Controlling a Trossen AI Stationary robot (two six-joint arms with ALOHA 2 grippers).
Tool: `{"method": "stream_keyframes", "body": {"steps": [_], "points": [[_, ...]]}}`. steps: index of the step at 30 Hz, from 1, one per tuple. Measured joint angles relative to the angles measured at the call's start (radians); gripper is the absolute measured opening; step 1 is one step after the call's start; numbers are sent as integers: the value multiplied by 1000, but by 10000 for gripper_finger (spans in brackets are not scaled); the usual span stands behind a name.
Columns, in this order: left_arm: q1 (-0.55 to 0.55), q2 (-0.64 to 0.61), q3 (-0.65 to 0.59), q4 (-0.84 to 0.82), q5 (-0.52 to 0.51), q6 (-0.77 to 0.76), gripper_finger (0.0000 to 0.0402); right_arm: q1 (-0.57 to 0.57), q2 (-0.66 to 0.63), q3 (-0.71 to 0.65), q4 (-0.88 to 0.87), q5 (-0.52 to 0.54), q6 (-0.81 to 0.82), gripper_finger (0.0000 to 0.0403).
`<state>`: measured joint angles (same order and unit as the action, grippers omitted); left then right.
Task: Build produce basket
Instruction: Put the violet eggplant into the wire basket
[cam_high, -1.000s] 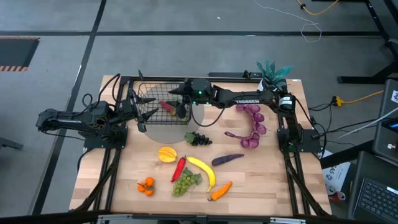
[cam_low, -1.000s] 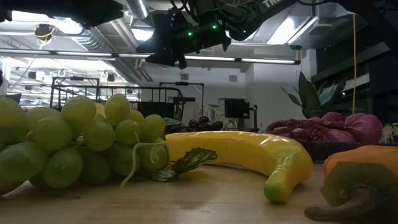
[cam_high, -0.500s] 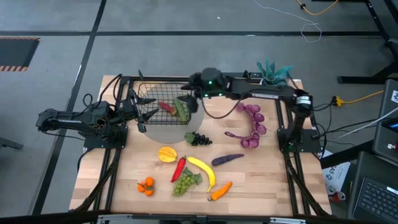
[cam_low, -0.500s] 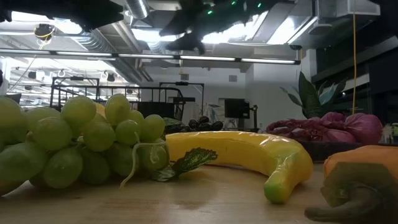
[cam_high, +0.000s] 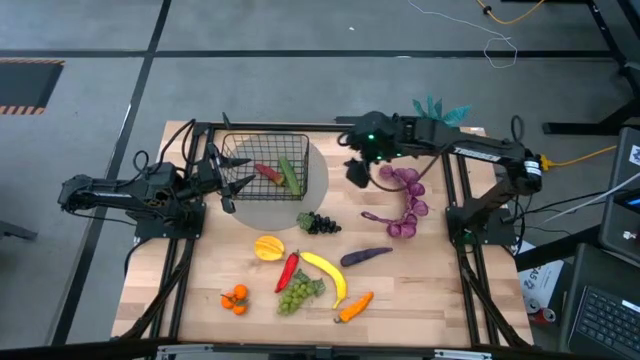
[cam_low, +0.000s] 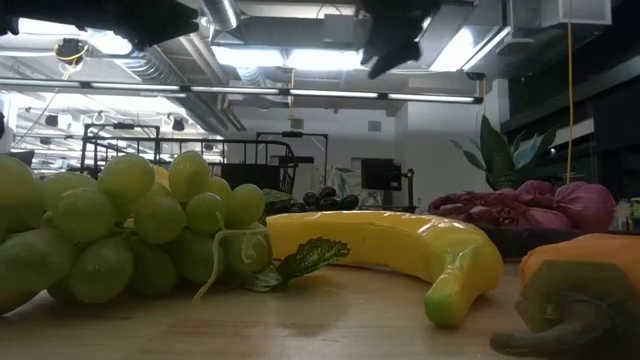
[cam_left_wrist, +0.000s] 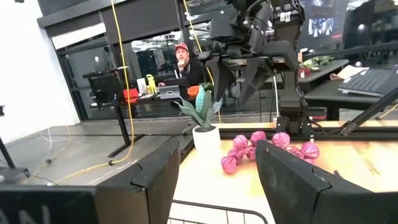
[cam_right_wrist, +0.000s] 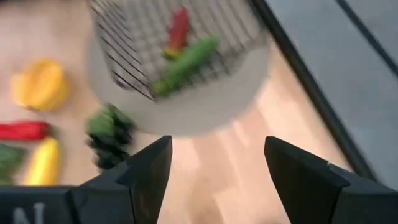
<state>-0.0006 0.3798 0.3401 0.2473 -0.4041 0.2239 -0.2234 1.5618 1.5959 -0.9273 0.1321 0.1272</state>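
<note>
Carrot (cam_high: 355, 307): lies nearest the front edge of the table (cam_high: 440, 290), beside the banana; both still outside the basket.
Banana (cam_high: 329, 273): touches the red chili (cam_high: 288, 268) and the grapes, so a grab here risks catching a neighbour or nudging the pile.
Eggplant (cam_high: 366, 256): lies alone, the easier pick.
Dark grapes (cam_high: 319, 223): sit just beside the grey mat under the basket; a low sweep could drag them.
Basket (cam_high: 262, 170): stands at the far left of the table and holds a cucumber (cam_high: 290, 175) and a small red piece (cam_high: 268, 172).
Left claw (cam_high: 228, 180): spread wide and empty, well above the basket's left side; a twitch would not push the light basket.
Right claw (cam_high: 357, 172): released, nothing between its fingers, hovering between the basket and the purple string (cam_high: 405, 200); dropping carelessly could snag that string.
</note>
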Motion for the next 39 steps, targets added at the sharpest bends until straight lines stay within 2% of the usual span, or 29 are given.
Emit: {"method": "stream_keyframes", "body": {"steps": [5,8,11,23,29,35,39], "points": [[0,0,0,1,0,23,204,-3,-21,0,-107,115,0,258],[0,0,0,1,0,22,204,-3,-21,-3,-193,109,18,258],[0,0,0,1,0,21,204,-2,-22,-49,-198,100,22,258],[0,0,0,24,-6,21,204,0,-23,-330,-68,-159,82,258],[0,0,0,38,-6,20,204,39,-23,-392,99,-370,68,258],[0,0,0,39,-6,22,204,130,-23,-393,141,-384,110,258],[0,0,0,39,-6,20,204,206,-23,-393,202,-296,173,258]]}}
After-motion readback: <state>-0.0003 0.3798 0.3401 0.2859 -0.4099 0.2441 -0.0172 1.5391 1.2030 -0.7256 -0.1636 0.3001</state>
